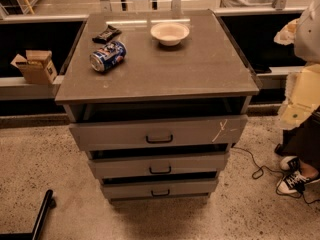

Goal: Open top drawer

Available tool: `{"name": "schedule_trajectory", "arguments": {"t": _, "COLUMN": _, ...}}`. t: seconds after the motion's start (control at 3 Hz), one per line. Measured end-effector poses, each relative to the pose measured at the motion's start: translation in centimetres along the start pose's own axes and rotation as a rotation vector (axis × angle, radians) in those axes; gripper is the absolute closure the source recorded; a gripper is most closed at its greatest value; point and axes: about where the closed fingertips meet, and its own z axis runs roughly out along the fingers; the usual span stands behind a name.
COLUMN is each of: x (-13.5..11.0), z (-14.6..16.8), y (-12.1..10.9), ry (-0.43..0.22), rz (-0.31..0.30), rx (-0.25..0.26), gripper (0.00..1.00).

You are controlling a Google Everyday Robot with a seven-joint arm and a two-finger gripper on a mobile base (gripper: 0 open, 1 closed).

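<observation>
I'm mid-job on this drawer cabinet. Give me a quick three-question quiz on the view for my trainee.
1. True or false: the blue can stands upright on the cabinet top.
2. The whitish scratch on the top drawer sits near its: A) left end, B) handle, C) right end.
3. Short answer: where is the gripper?
Key: 1 false, it lies on its side; 2 C; 3 at the right edge of the view.
</observation>
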Motion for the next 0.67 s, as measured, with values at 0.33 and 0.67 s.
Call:
{"name": "schedule_trajectory", "arguments": {"t": 0.33, "x": 0.0, "z": 0.0, "y": 0.0, "ry": 0.000, "rz": -0.001, "rx": 0.002, "gripper": 0.00}}
{"name": "schedule_trajectory", "arguments": {"t": 0.67, "x": -0.1, "z": 3.2, "y": 0.3, "ry": -0.009, "rz": -0.031, "rx": -0.018, "gripper": 0.00}}
